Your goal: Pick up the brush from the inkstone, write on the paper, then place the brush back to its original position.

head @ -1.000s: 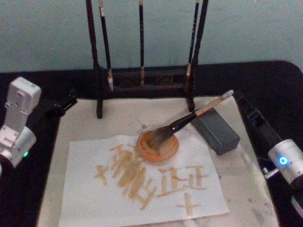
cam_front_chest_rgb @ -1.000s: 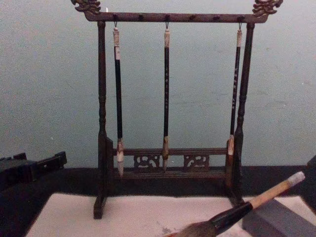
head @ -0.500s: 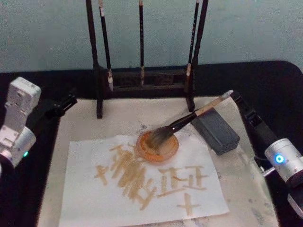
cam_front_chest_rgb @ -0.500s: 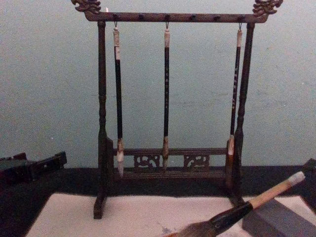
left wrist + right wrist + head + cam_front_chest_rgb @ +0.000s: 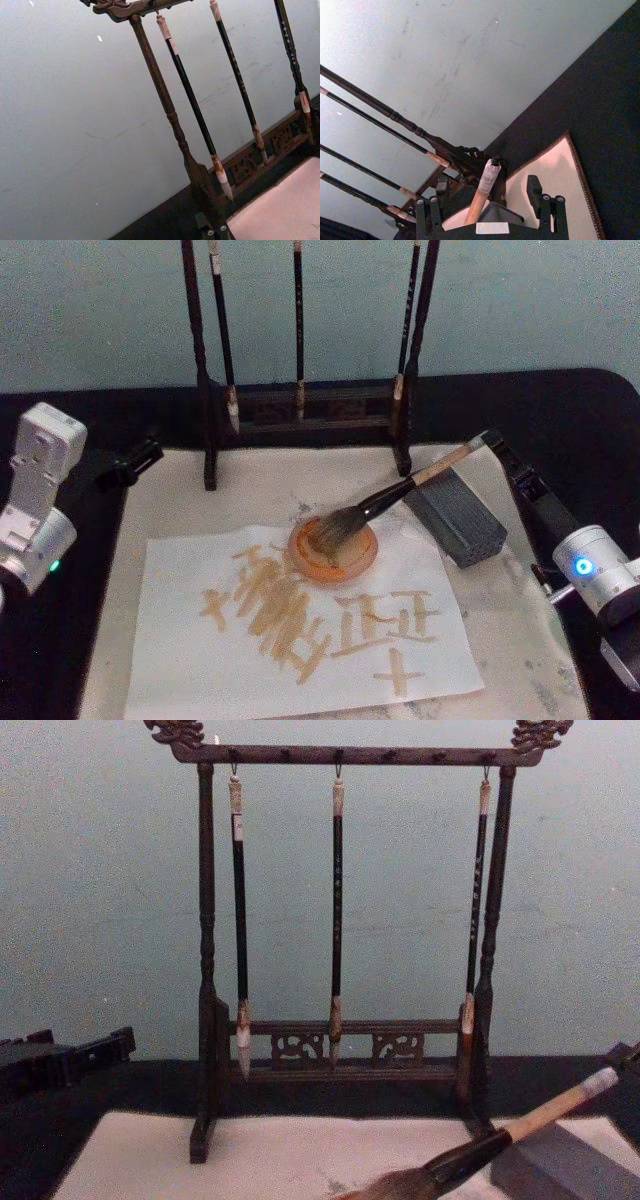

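Nearest me, on the paper [image 5: 200, 660] with its tan strokes, sat the orange dish [image 5: 352, 562], and the brush [image 5: 400, 492] had its bristles down in it. From there its long axis ran away to my right and rose over the inkstone [image 5: 462, 518], where the handle rested, so the whitish cap pointed straight at the right gripper [image 5: 485, 201]. That gripper was spread wide, a finger [image 5: 425, 215] on either side of the cap end, and as far as I could see not touching it. I judged any grasp belonged to the right arm, taken across that axis. Well off at the felt mat's [image 5: 250, 490] far left corner sat the left gripper [image 5: 130, 462], parked; beyond stood the brush rack [image 5: 300, 400]
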You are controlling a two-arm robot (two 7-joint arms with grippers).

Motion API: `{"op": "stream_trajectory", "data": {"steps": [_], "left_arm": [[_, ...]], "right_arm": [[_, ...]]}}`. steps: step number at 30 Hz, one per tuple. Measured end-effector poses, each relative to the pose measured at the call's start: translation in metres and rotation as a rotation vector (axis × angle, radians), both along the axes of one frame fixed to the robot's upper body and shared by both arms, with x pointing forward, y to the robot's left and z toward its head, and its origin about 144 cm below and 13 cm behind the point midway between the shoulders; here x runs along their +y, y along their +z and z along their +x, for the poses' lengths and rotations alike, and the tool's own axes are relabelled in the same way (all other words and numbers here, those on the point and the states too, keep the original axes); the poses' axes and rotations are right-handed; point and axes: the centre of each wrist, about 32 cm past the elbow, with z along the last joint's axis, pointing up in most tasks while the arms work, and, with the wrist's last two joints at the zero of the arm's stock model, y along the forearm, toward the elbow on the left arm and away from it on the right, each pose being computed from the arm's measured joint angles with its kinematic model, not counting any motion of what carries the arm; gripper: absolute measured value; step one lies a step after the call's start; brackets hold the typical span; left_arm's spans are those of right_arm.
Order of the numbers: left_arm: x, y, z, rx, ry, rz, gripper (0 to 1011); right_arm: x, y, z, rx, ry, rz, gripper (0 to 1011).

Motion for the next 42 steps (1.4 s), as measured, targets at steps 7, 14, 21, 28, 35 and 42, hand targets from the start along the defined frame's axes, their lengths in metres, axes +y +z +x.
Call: {"op": "stream_trajectory", "data": {"steps": [7,14,21,28,35,42], "left_arm": [[0.000,0.000,0.000,0.000,0.000,0.000,1002],[0.000,0.000,0.000,0.000,0.000,0.000,1002],[0.000,0.000,0.000,0.000,0.000,0.000,1002],[0.000,0.000,0.000,0.000,0.000,0.000,1002],[0.000,0.000,0.000,0.000,0.000,0.000,1002],[0.000,0.000,0.000,0.000,0.000,0.000,1002]], "right_arm": [[0.001,-0.004,0.005,0.005,0.001,0.031,1002],[0.003,-0.012,0.009,0.016,0.001,0.075,1001],[0.006,-0.016,0.013,0.029,0.006,0.095,1001],[0.009,-0.019,0.017,0.040,0.013,0.105,1001],[0.013,-0.020,0.021,0.048,0.030,0.105,1001],[0.018,-0.018,0.024,0.048,0.043,0.104,1001]]}}
